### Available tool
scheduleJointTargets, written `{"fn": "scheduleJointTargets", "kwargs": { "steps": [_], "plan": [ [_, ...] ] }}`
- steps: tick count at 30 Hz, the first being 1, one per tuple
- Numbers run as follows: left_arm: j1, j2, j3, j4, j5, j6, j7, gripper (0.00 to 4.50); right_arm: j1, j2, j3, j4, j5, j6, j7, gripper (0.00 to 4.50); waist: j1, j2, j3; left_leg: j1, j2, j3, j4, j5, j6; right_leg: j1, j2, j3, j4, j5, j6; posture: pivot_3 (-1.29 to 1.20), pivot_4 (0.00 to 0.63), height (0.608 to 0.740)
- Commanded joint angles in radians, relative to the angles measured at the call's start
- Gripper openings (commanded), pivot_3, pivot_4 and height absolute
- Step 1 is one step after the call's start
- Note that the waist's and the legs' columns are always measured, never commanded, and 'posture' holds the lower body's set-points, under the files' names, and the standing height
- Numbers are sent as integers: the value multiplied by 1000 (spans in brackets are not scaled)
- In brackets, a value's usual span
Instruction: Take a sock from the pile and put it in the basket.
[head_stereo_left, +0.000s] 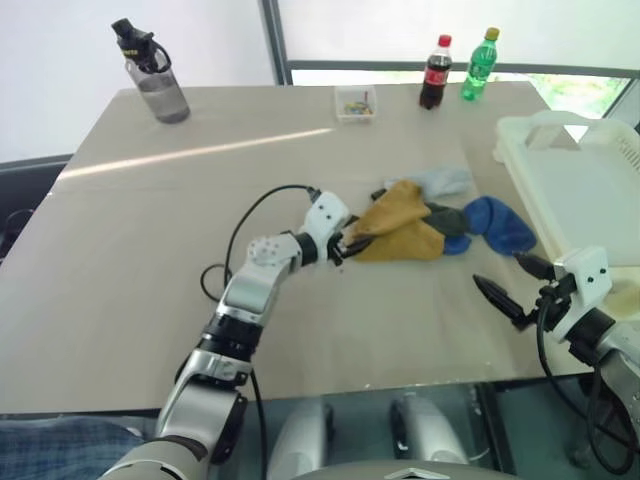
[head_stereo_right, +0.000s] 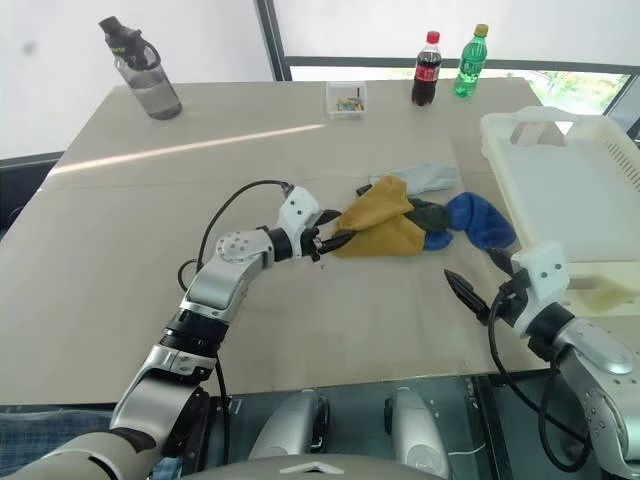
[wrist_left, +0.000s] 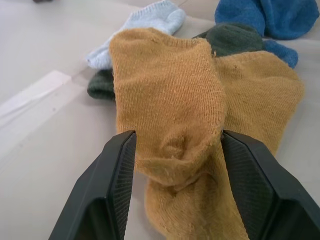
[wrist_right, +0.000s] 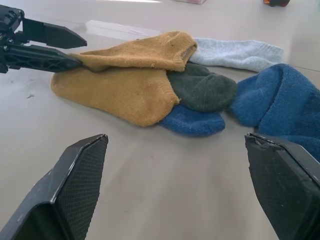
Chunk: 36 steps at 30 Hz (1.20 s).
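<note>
The mustard-yellow sock (head_stereo_left: 400, 232) lies folded at the left end of the pile (head_stereo_left: 455, 215), on top of blue, dark green and light grey socks in the middle of the table. My left gripper (wrist_left: 177, 137) is open, and the sock's bunched end (wrist_left: 172, 150) sits between its two fingers. From the right wrist view those fingers (wrist_right: 47, 56) reach the sock (wrist_right: 125, 75) at table height. My right gripper (head_stereo_left: 500, 272) hovers open and empty near the front right, short of the blue socks (wrist_right: 280, 100). The cream-white basket (head_stereo_left: 512, 150) stands at the table's right edge.
At the far left of the table stands a dark-lidded water bottle (head_stereo_left: 157, 78). A small clear box (head_stereo_left: 355, 103), a cola bottle (head_stereo_left: 435, 72) and a green bottle (head_stereo_left: 479, 64) line the far edge. A black cable (head_stereo_left: 245, 225) loops above my left forearm.
</note>
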<state>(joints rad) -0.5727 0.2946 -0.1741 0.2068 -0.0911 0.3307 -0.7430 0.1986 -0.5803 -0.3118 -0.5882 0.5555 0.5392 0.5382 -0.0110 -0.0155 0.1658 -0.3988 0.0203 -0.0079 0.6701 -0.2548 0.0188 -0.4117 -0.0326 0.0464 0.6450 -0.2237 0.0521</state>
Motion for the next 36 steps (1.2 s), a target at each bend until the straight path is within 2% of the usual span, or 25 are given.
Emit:
{"fn": "scheduleJointTargets", "kwargs": {
  "steps": [1, 3, 4, 6, 9, 10, 14, 21, 36],
  "plan": [
    [0, -1, 11, -21, -25, 28, -8, 2793, -8, 5, -4, -29, -1, -21, -5, 4500, 0, 0, 0, 0, 0, 0, 0, 0, 0, 0, 0, 0, 0, 0, 0, 0, 150, 740],
    [-4, -6, 16, -13, -35, 31, -7, 2793, -9, 7, -3, -29, -3, -21, -5, 4500, 0, 0, 0, 0, 0, 0, 0, 0, 0, 0, 0, 0, 0, 0, 0, 0, 150, 740],
    [-9, -11, 21, -8, -41, 33, -5, 2292, -11, 8, -2, -28, -4, -22, -6, 4500, 0, 0, 0, 0, 0, 0, 0, 0, 0, 0, 0, 0, 0, 0, 0, 0, 150, 740],
    [-17, -17, 28, -3, -49, 35, -1, 1772, -12, 9, -2, -27, -6, -23, -6, 4500, 0, 0, 0, 0, 0, 0, 0, 0, 0, 0, 0, 0, 0, 0, 0, 0, 150, 740],
    [-22, -24, 35, -11, -63, 48, 1, 296, -9, 11, -2, -29, -7, -24, -5, 4500, 0, 0, 0, 0, 0, 0, 0, 0, 0, 0, 0, 0, 0, 0, 0, 0, 150, 740],
    [-21, -24, 36, -15, -67, 53, 1, 82, -8, 12, -2, -29, -7, -24, -6, 4500, 0, 0, 0, 0, 0, 0, 0, 0, 0, 0, 0, 0, 0, 0, 0, 0, 150, 740],
    [-8, -16, 35, -35, -78, 54, -6, 82, -6, 13, -2, -31, -8, -25, -8, 4500, 0, 0, 0, 0, 0, 0, 0, 0, 0, 0, 0, 0, 0, 0, 0, 0, 150, 740],
    [37, -18, 90, -148, -178, 87, -26, 82, -2, 14, -3, -31, -8, -25, -7, 4500, 0, 0, 0, 0, 0, 0, 0, 0, 0, 0, 0, 0, 0, 0, 0, 0, 150, 740],
    [131, -55, 202, -255, -437, 384, 24, 82, -15, 31, 17, -15, -25, -36, -1, 4500, 0, 0, 0, 0, 0, 0, 0, 0, 0, 0, 0, 0, 0, 0, 0, 0, 150, 740]
  ]
}}
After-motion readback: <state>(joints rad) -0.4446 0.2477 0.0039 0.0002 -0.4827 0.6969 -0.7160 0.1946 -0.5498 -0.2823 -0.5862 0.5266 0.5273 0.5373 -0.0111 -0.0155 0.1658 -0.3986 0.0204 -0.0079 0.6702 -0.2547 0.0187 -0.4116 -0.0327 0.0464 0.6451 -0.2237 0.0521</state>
